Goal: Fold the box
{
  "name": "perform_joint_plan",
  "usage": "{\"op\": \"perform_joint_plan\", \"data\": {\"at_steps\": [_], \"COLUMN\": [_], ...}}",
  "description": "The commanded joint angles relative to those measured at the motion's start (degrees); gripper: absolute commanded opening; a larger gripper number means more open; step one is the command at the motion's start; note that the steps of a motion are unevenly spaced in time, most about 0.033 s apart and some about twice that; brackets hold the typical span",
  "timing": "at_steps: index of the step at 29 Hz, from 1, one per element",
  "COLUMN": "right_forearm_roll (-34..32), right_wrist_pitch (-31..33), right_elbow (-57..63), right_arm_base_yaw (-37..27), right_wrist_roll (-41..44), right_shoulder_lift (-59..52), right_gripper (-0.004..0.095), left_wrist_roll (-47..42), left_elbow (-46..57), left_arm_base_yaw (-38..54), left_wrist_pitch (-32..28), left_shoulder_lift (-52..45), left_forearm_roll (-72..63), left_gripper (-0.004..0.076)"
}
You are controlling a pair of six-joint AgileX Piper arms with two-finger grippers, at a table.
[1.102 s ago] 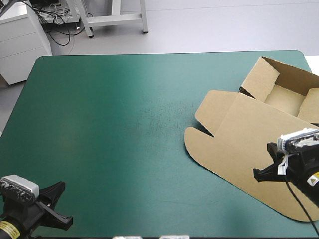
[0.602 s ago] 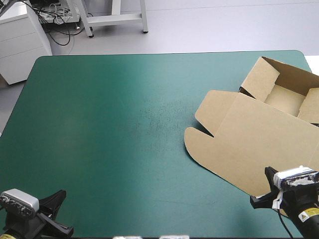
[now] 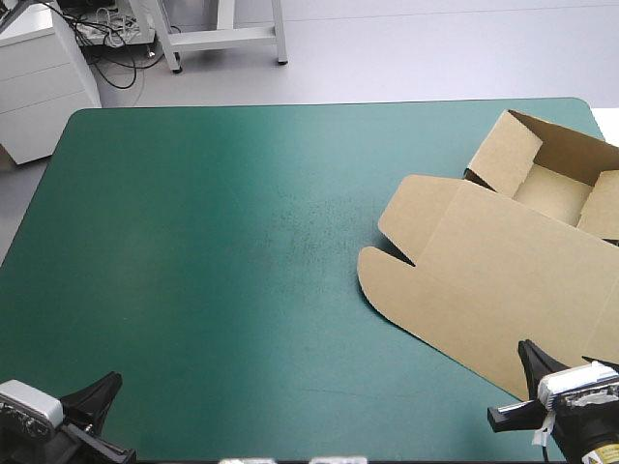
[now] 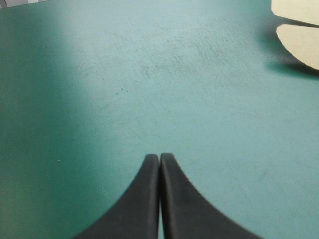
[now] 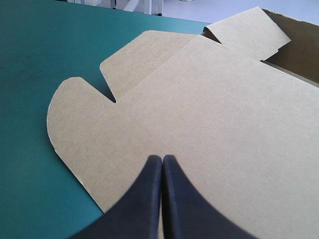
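The brown box (image 3: 484, 271) lies at the table's right side. Its open tray (image 3: 556, 184) has raised walls at the far right, and its lid (image 3: 493, 290) lies flat toward the front, ending in two rounded flaps. My right gripper (image 3: 517, 389) is shut and hovers at the lid's front edge, near the table's front right corner. In the right wrist view its tips (image 5: 162, 159) meet over the lid (image 5: 209, 109), holding nothing. My left gripper (image 3: 100, 414) is at the front left corner. It (image 4: 159, 157) is shut over bare cover, far from the flaps (image 4: 299, 42).
The teal-green cover (image 3: 213, 251) stretches from the box to the table's left edge. The tray sits close to the table's right edge and far right corner (image 3: 580, 104). Both grippers hover at the table's front edge.
Both arms have drawn back toward the table's front edge. The right gripper slid from above the lid's right part to its front edge. The box has not moved.
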Motion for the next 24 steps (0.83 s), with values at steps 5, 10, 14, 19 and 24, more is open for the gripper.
{"op": "perform_joint_plan", "data": {"at_steps": [5,10,14,19,24], "right_forearm_roll": [0.99,-0.24,-0.25,-0.25,-0.25], "right_wrist_pitch": [-3.56,-3.67,-3.76,-3.76,-3.88], "right_elbow": [-1.47,-1.47,-1.47,-1.47,-1.47], "right_arm_base_yaw": [0.11,0.11,0.11,0.11,0.11], "right_wrist_roll": [0.13,0.31,0.31,0.31,0.18], "right_shoulder_lift": [0.78,0.78,0.78,0.78,0.78], "right_gripper": [-0.0023,-0.0023,-0.0023,-0.0023,-0.0023], "left_wrist_roll": [-0.08,-0.08,-0.08,-0.08,-0.08], "left_elbow": [-1.16,-1.16,-1.16,-1.16,-1.16], "left_arm_base_yaw": [-0.07,-0.07,-0.07,-0.07,-0.07], "left_wrist_pitch": [-3.97,-3.97,-3.97,-3.97,-3.97], "left_shoulder_lift": [0.33,0.33,0.33,0.33,0.33], "left_forearm_roll": [-0.15,-0.15,-0.15,-0.15,-0.15], "left_gripper": [-0.0032,-0.0032,-0.0032,-0.0032,-0.0032]}}
